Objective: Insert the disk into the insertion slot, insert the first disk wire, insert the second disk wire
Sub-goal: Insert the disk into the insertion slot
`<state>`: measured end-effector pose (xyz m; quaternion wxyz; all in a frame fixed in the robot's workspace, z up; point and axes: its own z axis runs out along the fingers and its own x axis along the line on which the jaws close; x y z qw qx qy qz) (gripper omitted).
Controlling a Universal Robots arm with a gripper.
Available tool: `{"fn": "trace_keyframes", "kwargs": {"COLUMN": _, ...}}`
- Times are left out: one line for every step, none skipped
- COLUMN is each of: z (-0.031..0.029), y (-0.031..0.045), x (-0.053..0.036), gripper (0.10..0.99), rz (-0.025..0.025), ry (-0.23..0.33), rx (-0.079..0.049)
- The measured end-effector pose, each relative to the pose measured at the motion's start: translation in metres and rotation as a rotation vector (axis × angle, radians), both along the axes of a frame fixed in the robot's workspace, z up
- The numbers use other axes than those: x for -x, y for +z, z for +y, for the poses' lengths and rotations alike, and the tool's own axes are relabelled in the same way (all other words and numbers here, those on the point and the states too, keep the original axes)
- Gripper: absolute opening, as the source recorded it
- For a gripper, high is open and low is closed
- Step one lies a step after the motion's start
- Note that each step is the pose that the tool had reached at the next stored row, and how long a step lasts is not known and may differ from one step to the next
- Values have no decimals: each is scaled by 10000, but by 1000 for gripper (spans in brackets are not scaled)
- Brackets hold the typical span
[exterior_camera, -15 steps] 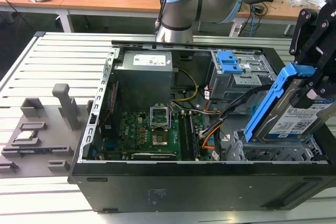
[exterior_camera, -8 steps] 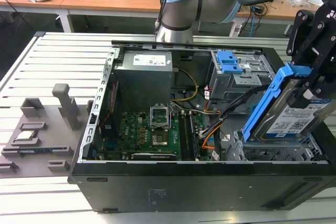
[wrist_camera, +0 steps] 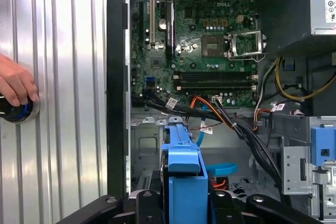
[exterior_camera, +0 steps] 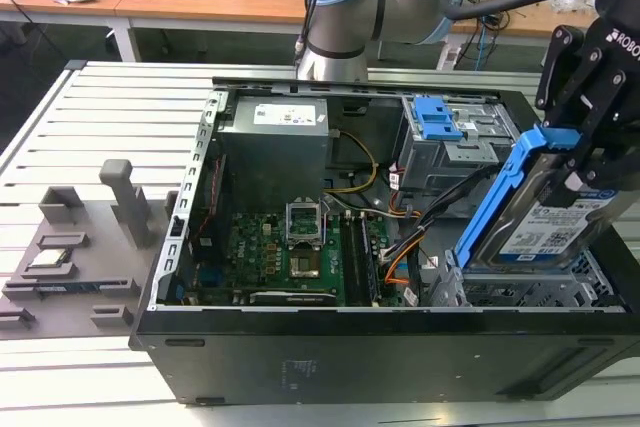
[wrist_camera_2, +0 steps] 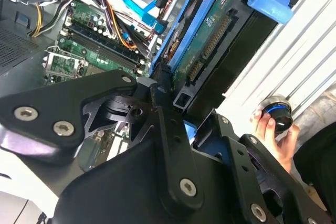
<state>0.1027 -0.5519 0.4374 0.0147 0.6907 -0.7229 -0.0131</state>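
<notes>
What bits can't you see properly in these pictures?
- Exterior view: inside the insertion slot, covered by the tilted disk.
- First wrist view: the round knob, half under a person's hand.
- First wrist view: where the cables end, hidden behind the grey cage.

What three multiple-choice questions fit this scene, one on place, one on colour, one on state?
1. Where is the disk? A on a shelf; B in the gripper, over the slot; C in a drawer.
2. Its carrier is: A red; B yellow; C blue.
3. The disk is: A tilted; B lying flat; C fully seated.
Answers: 1 B, the gripper clamps its upper end above the slot. 2 C, the frame around it is bright blue. 3 A, one end stands high in the exterior view.
</notes>
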Motion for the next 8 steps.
{"fn": "trace_keyframes", "kwargs": {"z": 0, "y": -9, "x": 0, "gripper": 365, "rz": 0, "ry": 0, "rx": 1}}
{"fn": "trace_keyframes", "kwargs": {"z": 0, "y": -23, "x": 0, "gripper": 365, "rz": 0, "ry": 0, "rx": 0}}
{"fn": "trace_keyframes", "kwargs": {"z": 0, "y": -34, "x": 0, "gripper": 365, "rz": 0, "ry": 0, "rx": 0}}
{"fn": "trace_keyframes", "kwargs": {"z": 0, "y": -44, "x": 0, "gripper": 365, "rz": 0, "ry": 0, "rx": 1}}
{"fn": "trace_keyframes", "kwargs": {"z": 0, "y": -51, "x": 0, "gripper": 365, "rz": 0, "ry": 0, "rx": 1}}
{"fn": "trace_keyframes", "kwargs": {"z": 0, "y": -62, "x": 0, "gripper": 365, "rz": 0, "ry": 0, "rx": 1}}
{"fn": "trace_keyframes", "kwargs": {"z": 0, "y": -71, "x": 0, "gripper": 365, "rz": 0, "ry": 0, "rx": 1}}
{"fn": "trace_keyframes", "kwargs": {"z": 0, "y": -82, "x": 0, "gripper": 365, "rz": 0, "ry": 0, "rx": 1}}
